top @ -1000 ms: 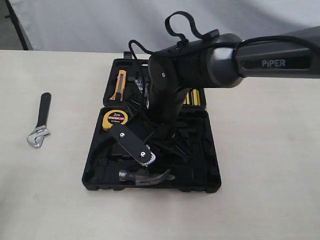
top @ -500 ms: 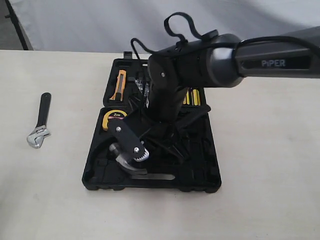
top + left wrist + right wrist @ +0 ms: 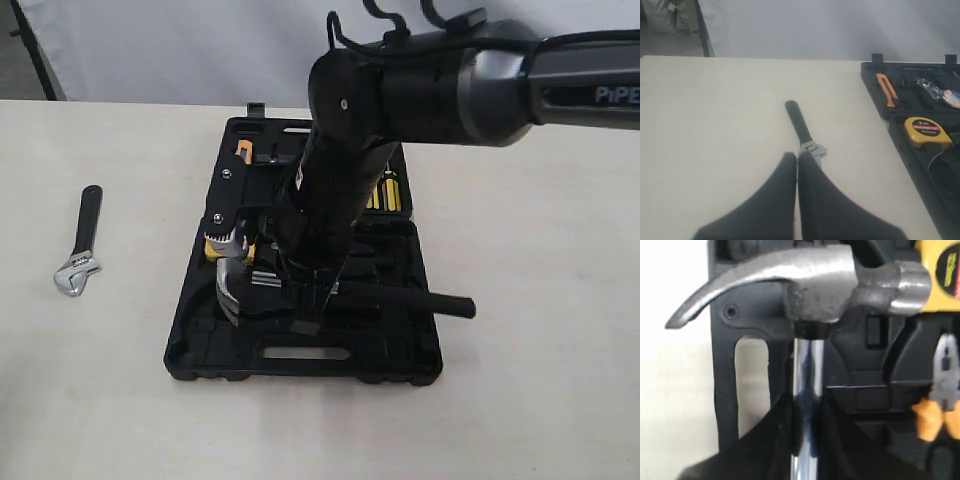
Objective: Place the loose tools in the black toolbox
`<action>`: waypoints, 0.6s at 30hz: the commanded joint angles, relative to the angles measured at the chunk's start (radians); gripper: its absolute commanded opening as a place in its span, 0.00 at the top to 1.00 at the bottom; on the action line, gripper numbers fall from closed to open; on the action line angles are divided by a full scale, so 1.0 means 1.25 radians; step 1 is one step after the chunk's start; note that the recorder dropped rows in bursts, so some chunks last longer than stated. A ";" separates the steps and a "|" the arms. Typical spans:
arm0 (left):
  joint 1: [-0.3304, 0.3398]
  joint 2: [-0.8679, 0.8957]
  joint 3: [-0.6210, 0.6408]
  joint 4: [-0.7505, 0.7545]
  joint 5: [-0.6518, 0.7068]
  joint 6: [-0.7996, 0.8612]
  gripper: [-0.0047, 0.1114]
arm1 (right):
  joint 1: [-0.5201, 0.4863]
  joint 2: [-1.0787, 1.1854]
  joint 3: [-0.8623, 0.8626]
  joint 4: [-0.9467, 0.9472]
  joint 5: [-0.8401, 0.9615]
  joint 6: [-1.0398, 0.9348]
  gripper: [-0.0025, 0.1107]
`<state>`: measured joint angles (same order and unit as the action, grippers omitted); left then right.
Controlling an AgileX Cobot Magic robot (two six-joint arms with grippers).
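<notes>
1. Right wrist view: the right gripper [image 3: 807, 415] is closed on the hammer [image 3: 815, 285], clamping its steel shaft just below the head, over the toolbox [image 3: 722, 365]; orange-handled pliers [image 3: 935, 412] lie inside
2. Exterior view: the hammer is level over the toolbox's near half, head beside the tape measure [image 3: 213, 243], black handle pointing right; the arm hides the pliers
3. Only the left wrist view shows the left gripper [image 3: 797, 160]: fingers pressed together, empty, over the table [image 3: 715, 125], with the wrench [image 3: 801, 125] just past its tips, outside the toolbox
</notes>
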<state>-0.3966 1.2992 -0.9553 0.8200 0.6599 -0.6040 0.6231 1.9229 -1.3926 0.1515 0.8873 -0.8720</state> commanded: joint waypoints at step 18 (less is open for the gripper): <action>0.003 -0.006 0.007 -0.011 -0.014 -0.008 0.95 | 0.061 0.008 -0.001 -0.018 -0.033 0.074 0.50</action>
<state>-0.3966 1.2992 -0.9553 0.8200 0.6599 -0.6040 0.6998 1.9781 -1.3926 0.1411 0.8532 -0.8185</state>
